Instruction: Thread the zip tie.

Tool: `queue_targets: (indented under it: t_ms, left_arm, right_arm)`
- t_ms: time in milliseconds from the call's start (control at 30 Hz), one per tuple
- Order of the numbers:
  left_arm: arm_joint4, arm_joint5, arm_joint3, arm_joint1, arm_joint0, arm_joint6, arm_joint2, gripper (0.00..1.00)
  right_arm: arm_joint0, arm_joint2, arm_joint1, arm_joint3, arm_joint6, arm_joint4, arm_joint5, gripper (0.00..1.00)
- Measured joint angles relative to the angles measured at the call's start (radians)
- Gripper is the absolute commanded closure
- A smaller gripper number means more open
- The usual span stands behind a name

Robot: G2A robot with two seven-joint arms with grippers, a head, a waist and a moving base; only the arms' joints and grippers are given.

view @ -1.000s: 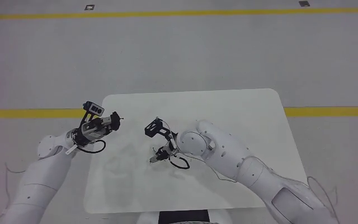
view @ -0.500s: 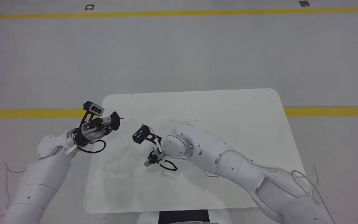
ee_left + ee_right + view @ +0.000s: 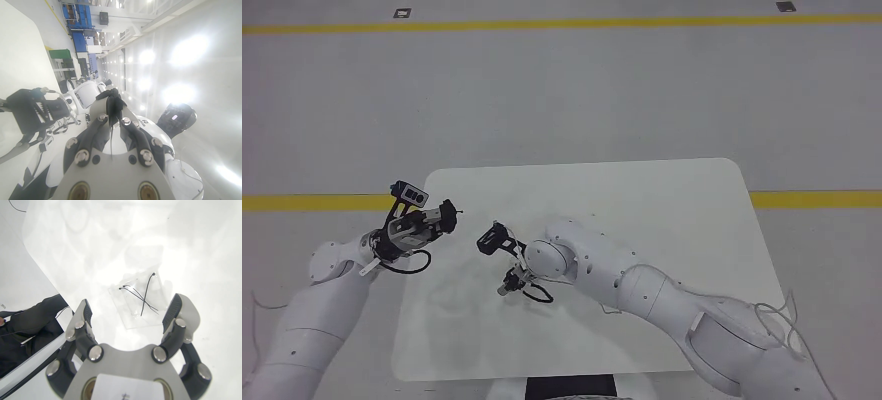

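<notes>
My left gripper (image 3: 113,100) is held above the table's left edge, shut on a thin black zip tie (image 3: 111,136) whose tail runs back between the fingers. In the top view the left gripper (image 3: 450,213) points toward the right arm. My right gripper (image 3: 130,311) is open and hangs over a clear plastic tray (image 3: 151,321) lying flat on the white table. Three black zip ties (image 3: 144,295) lie crossed in that tray, just beyond the fingertips. In the top view the right gripper (image 3: 505,288) is left of the table's middle, pointing down.
The white table (image 3: 662,200) has a rounded left edge (image 3: 45,275) close to the tray. The right arm's black wrist camera (image 3: 34,113) sits near the left gripper. The table's right half holds nothing but the right arm.
The right arm has swung left across the table, bringing its gripper nearer the left arm. The left arm has kept still with its zip tie.
</notes>
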Motion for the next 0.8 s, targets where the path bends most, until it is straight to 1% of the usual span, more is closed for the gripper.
queue_targets:
  t_ms: [100,200,233,267,300,367,533,733,800]
  left_arm:
    - [0.000,0.000,0.000,0.000,0.000,0.000,0.000,1.00]
    - [0.000,0.000,0.000,0.000,0.000,0.000,0.000,1.00]
    - [0.000,0.000,0.000,0.000,0.000,0.000,0.000,1.00]
    - [0.000,0.000,0.000,0.000,0.000,0.000,0.000,1.00]
    - [0.000,0.000,0.000,0.000,0.000,0.000,0.000,1.00]
    - [0.000,0.000,0.000,0.000,0.000,0.000,0.000,1.00]
    - [0.000,0.000,0.000,0.000,0.000,0.000,0.000,1.00]
    - [0.000,0.000,0.000,0.000,0.000,0.000,0.000,1.00]
    - [0.000,0.000,0.000,0.000,0.000,0.000,0.000,1.00]
  right_arm:
    - [-0.012,-0.003,0.001,-0.011,-0.017,-0.028,0.006,0.00]
    - [-0.015,-0.010,0.001,-0.038,0.008,-0.081,0.046,0.00]
    - [-0.017,-0.012,0.001,-0.049,0.019,-0.099,0.063,0.07]
    - [-0.019,-0.013,0.000,-0.056,0.025,-0.110,0.072,0.40]
    - [-0.021,-0.013,0.000,-0.061,0.030,-0.120,0.079,0.53]
    - [-0.027,-0.011,0.000,-0.072,0.037,-0.139,0.093,0.59]
    - [-0.044,0.000,0.004,-0.102,0.050,-0.177,0.106,0.75]
    - [-0.064,0.010,0.008,-0.121,0.078,-0.217,0.121,0.86]
    - [-0.069,0.013,0.007,-0.118,0.079,-0.225,0.120,0.92]
